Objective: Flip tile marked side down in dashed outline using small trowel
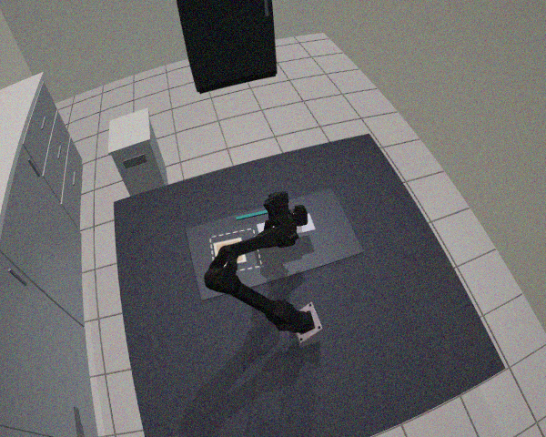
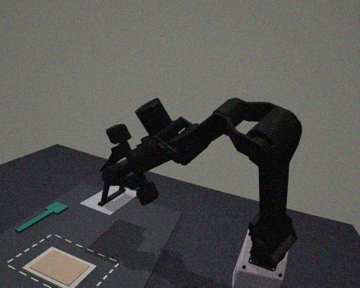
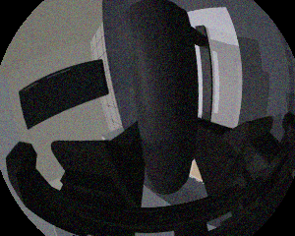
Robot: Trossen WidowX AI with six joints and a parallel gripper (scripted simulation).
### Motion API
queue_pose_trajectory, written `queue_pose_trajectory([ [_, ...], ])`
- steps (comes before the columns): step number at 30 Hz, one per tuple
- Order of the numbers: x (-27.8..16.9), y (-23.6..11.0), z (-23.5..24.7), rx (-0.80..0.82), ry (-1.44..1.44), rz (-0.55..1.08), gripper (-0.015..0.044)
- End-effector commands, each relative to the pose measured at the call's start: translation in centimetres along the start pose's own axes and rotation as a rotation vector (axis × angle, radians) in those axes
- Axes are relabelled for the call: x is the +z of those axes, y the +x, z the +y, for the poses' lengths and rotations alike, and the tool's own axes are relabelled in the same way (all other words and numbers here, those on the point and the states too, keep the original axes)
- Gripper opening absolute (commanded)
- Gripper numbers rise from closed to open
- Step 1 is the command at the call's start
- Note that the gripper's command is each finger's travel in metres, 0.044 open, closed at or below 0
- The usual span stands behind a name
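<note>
The tile [image 1: 227, 243] [image 2: 59, 266] lies flat inside the dashed outline [image 1: 230, 231] [image 2: 26, 249] on the grey mat [image 1: 329, 235] [image 2: 164, 216], its tan face up with a white rim. My gripper [image 2: 110, 192] hangs low over the mat to the right of the outline, apart from the tile. It is shut on the trowel, whose thick dark handle [image 3: 162, 92] fills the wrist view. A pale flat patch [image 1: 309, 224] [image 2: 95, 201] lies on the mat under the fingers; I cannot tell whether it is the trowel's blade.
A teal flat tool-shaped piece [image 1: 250, 216] [image 2: 39, 218] lies on the mat behind the outline. The arm's base [image 1: 310, 323] [image 2: 257, 272] stands on the dark table [image 1: 405, 282] in front of the mat. A white cabinet [image 1: 135, 150] and a black cabinet [image 1: 226, 42] stand on the floor behind.
</note>
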State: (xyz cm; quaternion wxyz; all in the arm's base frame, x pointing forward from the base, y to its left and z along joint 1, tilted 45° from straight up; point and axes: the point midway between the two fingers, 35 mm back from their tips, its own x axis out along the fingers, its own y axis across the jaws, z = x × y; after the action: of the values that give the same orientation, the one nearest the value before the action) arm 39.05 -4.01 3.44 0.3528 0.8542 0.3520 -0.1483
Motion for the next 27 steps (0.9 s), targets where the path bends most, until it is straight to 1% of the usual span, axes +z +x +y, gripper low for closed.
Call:
queue_pose_trajectory([
  [1, 0.1, -0.1, 0.4, 0.01, -0.008, 0.0, 0.0],
  [21, 0.1, 0.0, 0.0, -0.001, 0.004, -0.003, 0.0],
  [27, 1.9, 1.3, 0.3, -0.027, 0.128, -0.1, 0.0],
])
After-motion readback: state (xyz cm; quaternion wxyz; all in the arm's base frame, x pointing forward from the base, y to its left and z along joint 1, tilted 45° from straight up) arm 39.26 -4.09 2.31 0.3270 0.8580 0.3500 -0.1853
